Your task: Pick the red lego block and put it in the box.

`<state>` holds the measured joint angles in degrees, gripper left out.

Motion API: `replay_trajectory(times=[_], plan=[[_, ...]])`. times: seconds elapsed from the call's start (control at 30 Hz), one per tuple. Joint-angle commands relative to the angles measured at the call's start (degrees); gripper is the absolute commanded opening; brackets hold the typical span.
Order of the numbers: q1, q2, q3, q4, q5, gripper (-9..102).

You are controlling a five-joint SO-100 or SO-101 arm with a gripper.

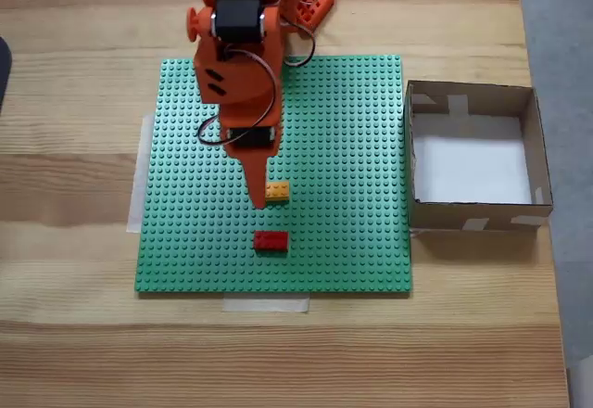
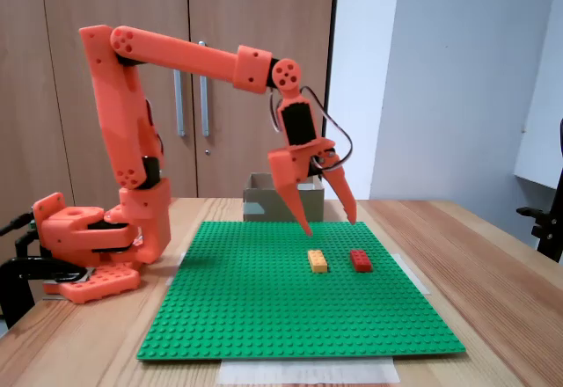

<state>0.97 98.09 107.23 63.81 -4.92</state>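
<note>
The red lego block [image 1: 271, 240] lies flat on the green baseplate [image 1: 352, 130], near its front middle in a fixed view from above. In a fixed view from the side the red lego block [image 2: 360, 259] sits right of an orange-yellow brick [image 2: 317, 260]. My orange gripper [image 2: 330, 226] hangs open above both bricks, fingers pointing down, with nothing between them. From above, the gripper [image 1: 257, 185] tapers to a tip just left of the orange-yellow brick [image 1: 277, 190]. The box [image 1: 530, 162], brown cardboard with a white floor, stands off the plate's right edge and holds nothing.
The arm's base [image 2: 88, 246] sits on the wooden table [image 1: 74, 195] at the plate's far side. Behind the plate in the side view, the box [image 2: 264, 200] is partly hidden by the gripper. Pale tape strips [image 1: 265, 304] hold the plate's edges.
</note>
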Motion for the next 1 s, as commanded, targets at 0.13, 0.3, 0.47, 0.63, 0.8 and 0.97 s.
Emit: replay_trajectory(times=[0.13,0.3,0.47,0.63,0.8,0.97], plan=[[1.49,-3.34,-8.44,2.11,-0.18,31],[1.14,-8.96,-16.61,6.42,-0.18,31],[0.97,-14.77,-24.43,9.40,0.18,31],[1.14,-18.19,-29.27,11.51,0.79,31],[-0.09,-19.60,-28.83,11.16,0.97,31],[-0.79,-23.38,-28.92,9.67,1.32,31]])
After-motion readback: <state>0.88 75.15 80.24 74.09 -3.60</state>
